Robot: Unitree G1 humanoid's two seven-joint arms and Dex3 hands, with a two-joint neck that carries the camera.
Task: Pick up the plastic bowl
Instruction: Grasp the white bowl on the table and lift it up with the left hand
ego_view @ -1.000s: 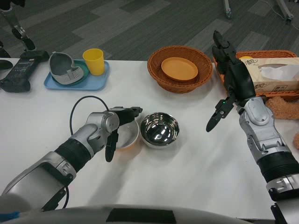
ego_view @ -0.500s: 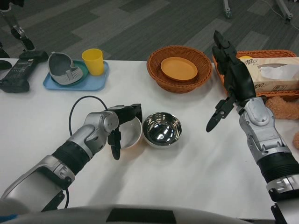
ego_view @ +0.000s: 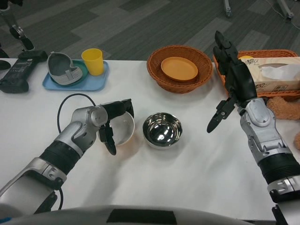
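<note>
Head view: left robot hand [ego_view: 111, 123] grips plastic bowl [ego_view: 123, 130].

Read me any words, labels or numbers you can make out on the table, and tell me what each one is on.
Tissue box in the right-hand basket: dark printed marks on top near its left end, too small to read.
Black device at the table's left edge: markings on its face, too blurred to read.
No other text shows, none on the yellow cup or the bowls.
</note>
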